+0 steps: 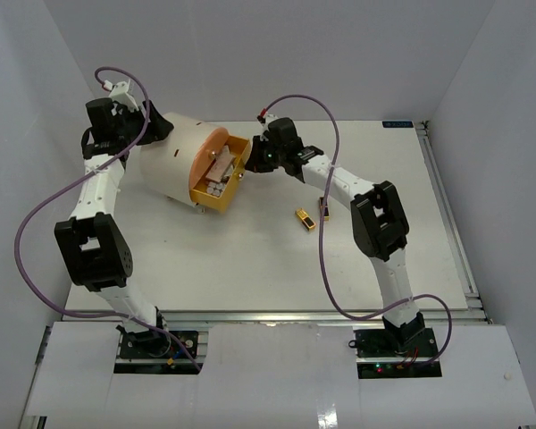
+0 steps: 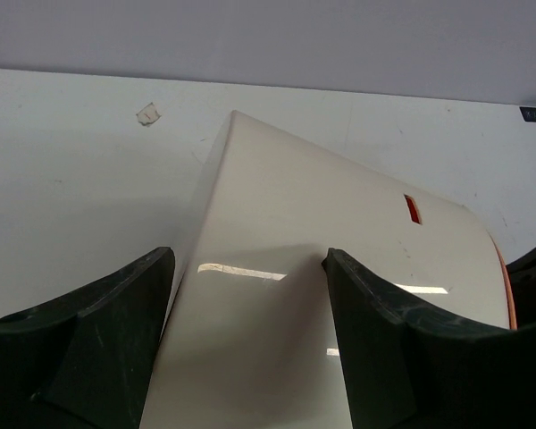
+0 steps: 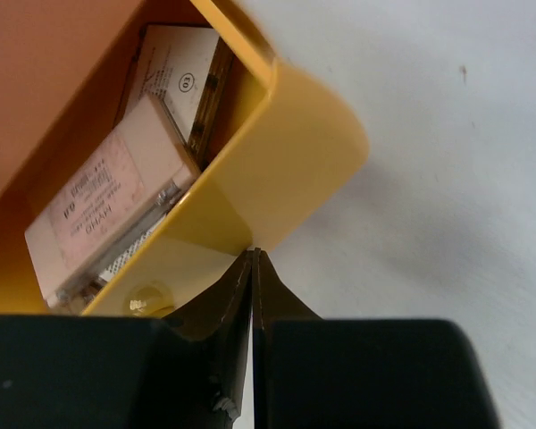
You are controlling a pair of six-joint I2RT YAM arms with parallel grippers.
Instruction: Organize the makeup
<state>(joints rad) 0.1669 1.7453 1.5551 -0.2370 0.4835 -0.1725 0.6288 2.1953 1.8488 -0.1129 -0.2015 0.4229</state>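
Palettes [image 3: 107, 201] in the drawer [image 3: 295, 161] read clearly only from the right wrist; right gripper [image 3: 253, 268] pinched together, left gripper [image 2: 248, 261] spread over cylinder [image 2: 339, 206].

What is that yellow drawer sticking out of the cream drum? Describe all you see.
The yellow drawer looks like glossy plastic with rounded corners. It is pulled partway out of the orange face of a cream cylinder lying on its side. Flat palettes with printed labels stand packed inside. The shut right gripper has its tips at the drawer's outer wall, apparently touching it.
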